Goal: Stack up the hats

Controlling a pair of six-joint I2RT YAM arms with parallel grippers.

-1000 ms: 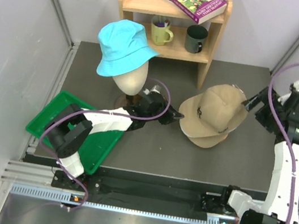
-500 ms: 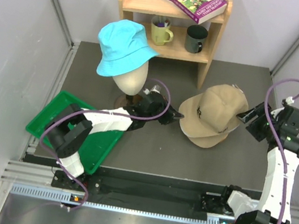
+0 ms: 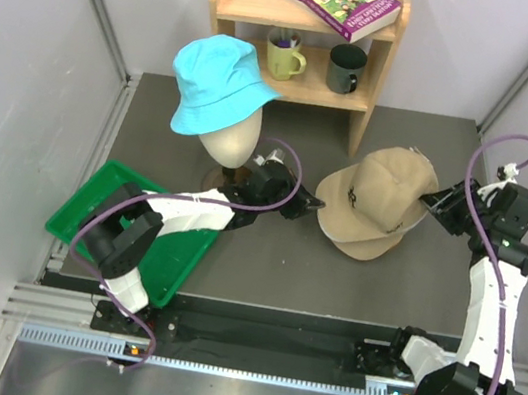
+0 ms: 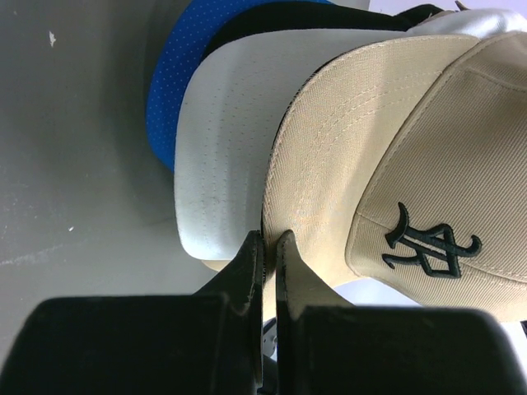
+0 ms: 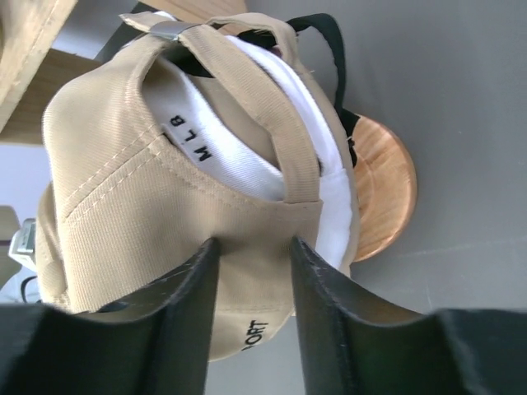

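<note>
Toward the tabletop's right rear, the tan cap point(image 3: 379, 191) tops the stacked hats point(image 4: 218, 156), the left gripper point(image 4: 268, 239) pinching its brim and the right gripper point(image 5: 251, 244) half-spread astride its back, probably next to clamp and seat it.

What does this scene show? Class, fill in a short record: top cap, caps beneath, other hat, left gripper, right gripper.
top cap: tan cap, on the stack
beneath it: white cap, blue cap, black cap
other hat: cyan bucket hat on the mannequin head
left gripper: shut on the tan cap's brim edge
right gripper: jaws apart, astride the tan cap's back
</note>
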